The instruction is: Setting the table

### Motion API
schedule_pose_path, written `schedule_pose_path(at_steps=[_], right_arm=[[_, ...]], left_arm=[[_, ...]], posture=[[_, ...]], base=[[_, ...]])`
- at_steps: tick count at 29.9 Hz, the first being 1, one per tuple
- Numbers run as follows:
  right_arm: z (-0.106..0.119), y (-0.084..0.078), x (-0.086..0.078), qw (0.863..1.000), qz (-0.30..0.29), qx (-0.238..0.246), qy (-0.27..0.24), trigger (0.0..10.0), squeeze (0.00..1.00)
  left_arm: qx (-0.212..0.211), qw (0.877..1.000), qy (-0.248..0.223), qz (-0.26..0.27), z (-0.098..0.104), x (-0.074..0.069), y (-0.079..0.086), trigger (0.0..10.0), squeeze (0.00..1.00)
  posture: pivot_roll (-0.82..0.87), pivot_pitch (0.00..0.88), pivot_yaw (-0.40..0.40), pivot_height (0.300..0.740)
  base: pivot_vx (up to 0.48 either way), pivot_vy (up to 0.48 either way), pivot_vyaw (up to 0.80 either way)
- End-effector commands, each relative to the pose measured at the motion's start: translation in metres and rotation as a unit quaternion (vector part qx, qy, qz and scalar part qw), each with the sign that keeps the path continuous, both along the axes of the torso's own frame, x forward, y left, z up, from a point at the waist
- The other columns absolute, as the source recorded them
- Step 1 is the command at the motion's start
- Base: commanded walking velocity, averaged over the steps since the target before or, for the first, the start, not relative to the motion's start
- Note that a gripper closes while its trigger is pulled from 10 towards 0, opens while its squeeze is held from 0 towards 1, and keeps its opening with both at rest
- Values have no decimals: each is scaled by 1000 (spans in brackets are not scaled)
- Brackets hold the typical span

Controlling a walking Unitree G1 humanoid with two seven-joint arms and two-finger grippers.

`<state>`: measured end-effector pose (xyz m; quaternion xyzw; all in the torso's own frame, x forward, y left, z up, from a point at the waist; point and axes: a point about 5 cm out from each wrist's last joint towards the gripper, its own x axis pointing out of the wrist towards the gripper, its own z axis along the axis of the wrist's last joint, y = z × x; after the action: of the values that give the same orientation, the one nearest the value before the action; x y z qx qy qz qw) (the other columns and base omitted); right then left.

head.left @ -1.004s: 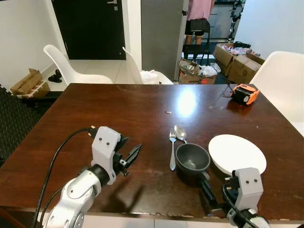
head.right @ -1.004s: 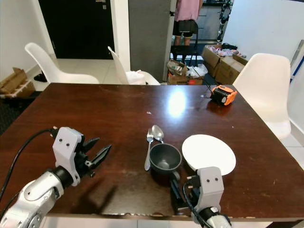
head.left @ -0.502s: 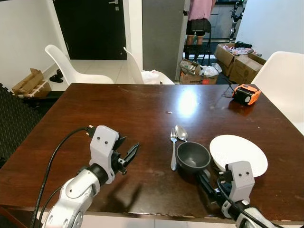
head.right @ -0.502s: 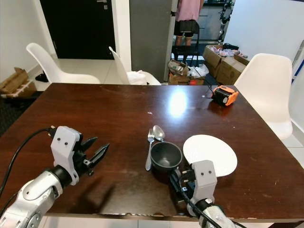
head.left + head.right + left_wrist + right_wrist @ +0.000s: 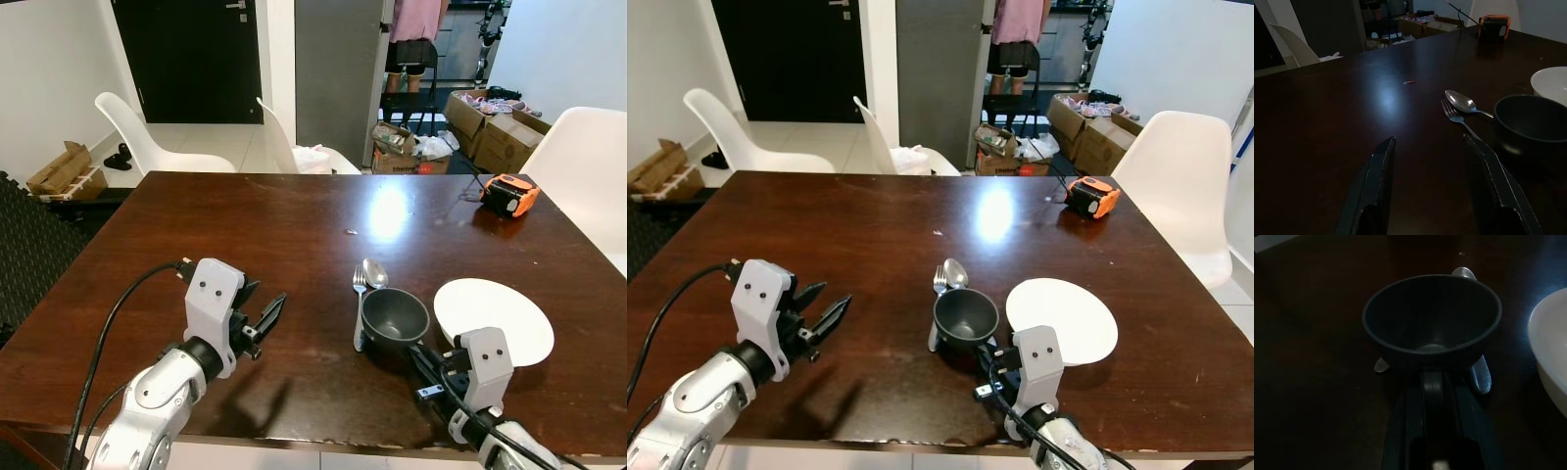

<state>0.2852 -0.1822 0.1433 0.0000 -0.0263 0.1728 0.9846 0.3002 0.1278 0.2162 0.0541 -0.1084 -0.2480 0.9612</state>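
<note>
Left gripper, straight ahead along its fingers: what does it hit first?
Probably the fork and spoon, just left of the dark bowl. The left gripper is open above bare table; depth is unclear, so it might pass between them.

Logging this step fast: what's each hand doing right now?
Left hand: open, holding nothing, above the table.
Right hand: at the dark bowl; closed on its handle.

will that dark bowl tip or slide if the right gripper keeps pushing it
The dark bowl looks rigid and light, so it would probably slide on the glossy table. It sits partly over the fork and spoon, so it may rock or drag them.
</note>
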Motion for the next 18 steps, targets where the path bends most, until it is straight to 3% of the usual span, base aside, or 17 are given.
schedule_pose_path(at_steps=[1,9,10,15,18], right_arm=[[-2,0,-2,1000,5,12,0,0,0],[14,8,0,999,0,29,-33,0,0],[24,11,2,998,-7,35,-53,10000,0],[59,26,3,991,-18,59,-116,10000,0],[69,32,0,989,-15,54,-136,10000,0]], left_arm=[[5,1000,0,4,0,-1,0,10000,0],[1,1000,2,14,-2,0,1,10000,0],[-2,1000,4,24,-3,2,2,10000,0],[-23,997,11,79,-7,8,10,10000,0],[-29,995,14,92,-9,9,12,10000,0]], posture=[[21,126,120,740],[16,119,115,740],[12,117,112,740],[6,111,103,740],[0,108,95,740]], base=[[0,0,0],[0,0,0],[0,0,0],[0,0,0],[0,0,0]])
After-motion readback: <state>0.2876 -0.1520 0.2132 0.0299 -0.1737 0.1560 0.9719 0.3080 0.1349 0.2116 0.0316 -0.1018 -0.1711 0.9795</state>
